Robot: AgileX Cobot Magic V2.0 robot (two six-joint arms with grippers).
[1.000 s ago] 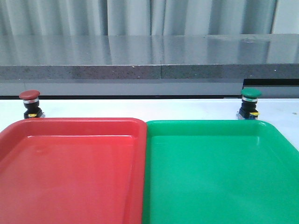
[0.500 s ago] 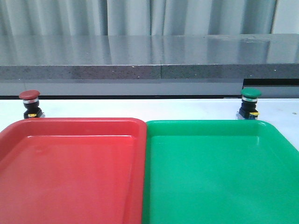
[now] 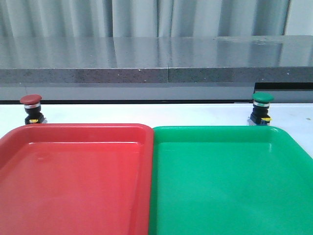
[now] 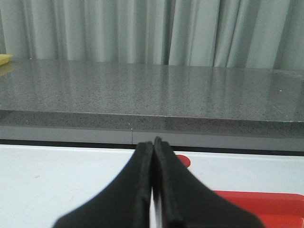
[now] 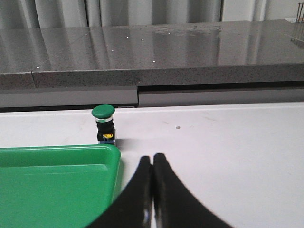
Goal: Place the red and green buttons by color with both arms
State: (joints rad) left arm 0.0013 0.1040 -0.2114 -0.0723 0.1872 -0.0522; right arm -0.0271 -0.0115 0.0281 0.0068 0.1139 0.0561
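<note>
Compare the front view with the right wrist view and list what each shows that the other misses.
Only the front view shows the red button, standing on the white table behind the red tray, and the full width of both trays side by side. Neither arm appears in it.

Only the right wrist view shows the right pincer, its fingers pressed together and holding nothing, over bare table beside the green tray's corner.

Both show the green button upright on the table just beyond the green tray, plus the grey counter and curtain behind.
</note>
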